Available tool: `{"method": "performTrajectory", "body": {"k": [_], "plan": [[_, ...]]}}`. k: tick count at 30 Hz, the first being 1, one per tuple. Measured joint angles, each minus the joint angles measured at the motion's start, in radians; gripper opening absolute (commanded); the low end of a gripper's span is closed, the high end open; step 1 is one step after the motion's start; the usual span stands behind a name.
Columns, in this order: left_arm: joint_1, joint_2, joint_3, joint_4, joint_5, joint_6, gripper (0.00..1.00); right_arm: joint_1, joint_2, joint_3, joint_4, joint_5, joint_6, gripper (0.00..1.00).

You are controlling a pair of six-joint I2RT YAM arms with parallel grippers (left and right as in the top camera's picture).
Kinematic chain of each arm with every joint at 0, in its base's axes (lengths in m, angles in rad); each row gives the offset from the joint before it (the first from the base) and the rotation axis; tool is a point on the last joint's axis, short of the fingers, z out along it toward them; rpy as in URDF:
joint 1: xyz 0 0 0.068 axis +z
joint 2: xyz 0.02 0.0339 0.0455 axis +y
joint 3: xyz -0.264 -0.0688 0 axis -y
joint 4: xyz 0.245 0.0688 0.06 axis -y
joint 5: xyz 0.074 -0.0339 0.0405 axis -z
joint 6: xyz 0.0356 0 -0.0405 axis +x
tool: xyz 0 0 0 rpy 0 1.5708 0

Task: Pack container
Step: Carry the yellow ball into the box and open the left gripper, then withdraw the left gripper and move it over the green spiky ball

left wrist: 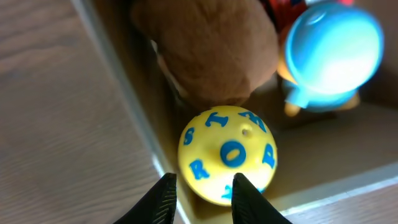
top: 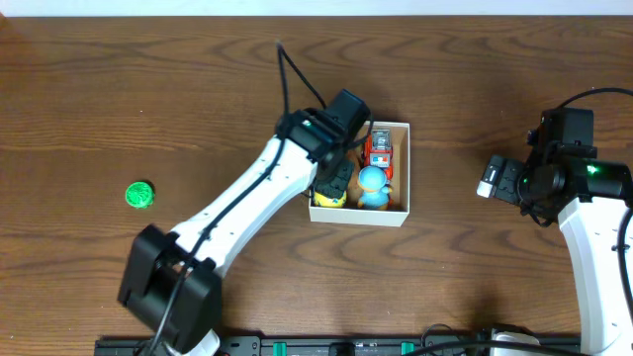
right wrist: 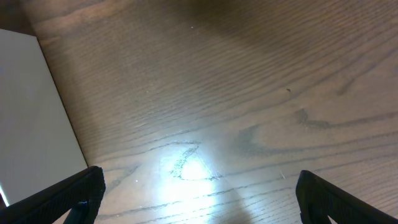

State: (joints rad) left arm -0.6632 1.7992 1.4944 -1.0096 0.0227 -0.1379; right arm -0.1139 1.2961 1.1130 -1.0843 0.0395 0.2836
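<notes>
The container [top: 404, 168] is a small white-walled box with a tan inside, at the table's middle. It holds a red toy [top: 379, 150], a blue round toy [top: 373, 185] and a yellow ball with blue letters [top: 329, 198]. My left gripper [top: 334, 178] hovers over the box's left side. In the left wrist view its fingers [left wrist: 202, 190] are slightly apart and empty, just above the yellow ball [left wrist: 227, 152] and the box wall [left wrist: 124, 93]. A brown plush [left wrist: 211, 50] and the blue toy [left wrist: 333, 50] lie beyond. My right gripper [top: 492, 178] is wide open over bare table [right wrist: 199, 193].
A small green round object [top: 139, 194] lies on the table far left. The box's white outer wall [right wrist: 31, 112] shows at the left edge of the right wrist view. The wooden table [top: 495, 79] spreads all round the box.
</notes>
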Motion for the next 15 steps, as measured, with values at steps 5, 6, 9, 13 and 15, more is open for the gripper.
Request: {"method": "performTrajectory", "body": {"k": [5,6,9,13,15], "plan": [[-0.010,0.063,0.000,-0.005,0.001,0.000,0.29,0.000,0.000,0.000,0.000,0.000,0.000,0.99],[-0.011,0.071,0.000,-0.004,0.000,0.000,0.29,0.000,0.000,0.000,0.000,0.000,0.000,0.99],[-0.013,0.093,0.000,-0.004,0.004,-0.001,0.30,0.000,0.000,0.000,0.000,0.000,0.000,0.99],[-0.014,0.128,0.000,-0.005,0.019,-0.005,0.29,0.000,0.000,0.000,0.000,0.000,0.000,0.99],[-0.016,0.137,0.000,-0.004,0.028,-0.008,0.30,0.000,0.000,0.000,-0.001,0.000,0.000,0.99]]}}
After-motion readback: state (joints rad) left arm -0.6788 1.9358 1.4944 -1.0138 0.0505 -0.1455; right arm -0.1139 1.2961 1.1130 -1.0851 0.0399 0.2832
